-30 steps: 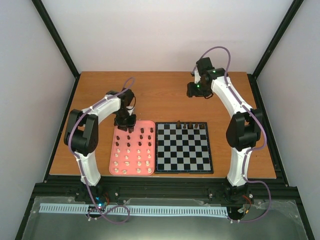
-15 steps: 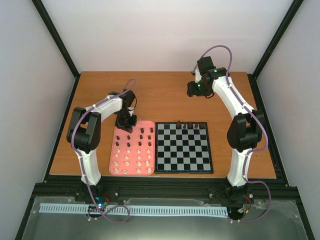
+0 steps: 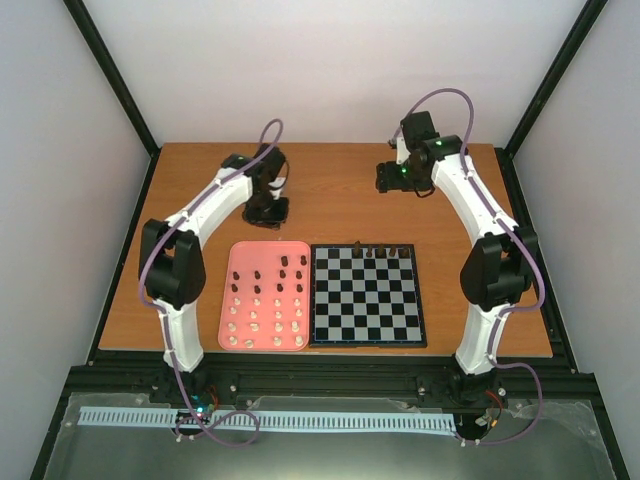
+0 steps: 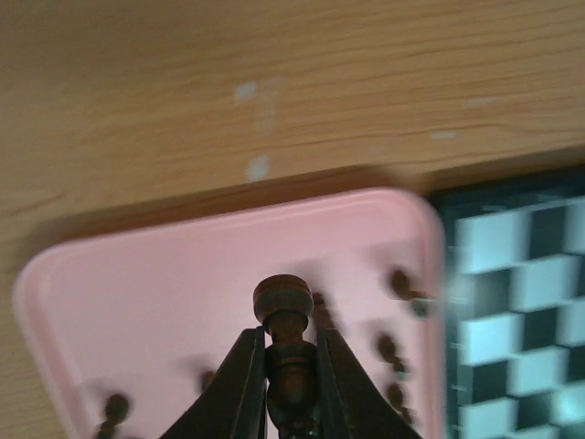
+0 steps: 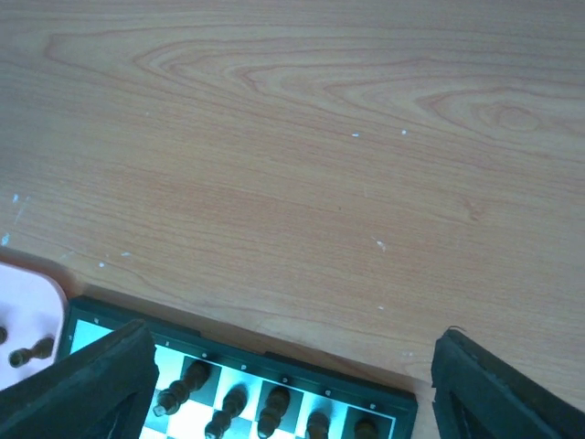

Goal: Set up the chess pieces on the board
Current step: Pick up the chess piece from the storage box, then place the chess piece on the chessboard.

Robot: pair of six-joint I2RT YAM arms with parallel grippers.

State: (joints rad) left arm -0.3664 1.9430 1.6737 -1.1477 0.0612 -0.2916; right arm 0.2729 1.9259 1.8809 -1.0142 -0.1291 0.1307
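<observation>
Surface: wooden table (image 3: 330,190) inside a pale-walled, black-framed cell, with the pink tray (image 3: 240,252) to the left touching the board (image 3: 365,310) to the right.
Pieces on tray: dark pieces (image 3: 280,275) in the far rows and cream pieces (image 3: 255,325) in the near rows, all standing.
Pieces on board: a short row of dark men (image 3: 383,250) on the far rank, toward the right. The left squares of that rank look free.
Left claw: the left gripper (image 3: 268,210) hangs over bare wood just beyond the tray's far edge. Its 2 fingers are pinched on 1 dark chess piece (image 4: 283,302), gripped below the round head and held upright.
Right claw: the right gripper (image 3: 395,178) is spread wide with nothing between its fingers, over bare wood beyond the board's far edge.
Step in hand: most likely carrying the held piece rightward to a free far-rank square.
Doing it well: keep the piece vertical and high enough to pass over the men already standing. Stop over the middle of 1 square, then lower straight down.
Release: part the fingers only once the base sits flat, and only a little, then lift straight up so neither finger brushes a neighbour.
Risk: the grip is narrow and sits high, so a sideways swing could tilt the piece.
Right arm: best kept well apart from the left arm's path.
</observation>
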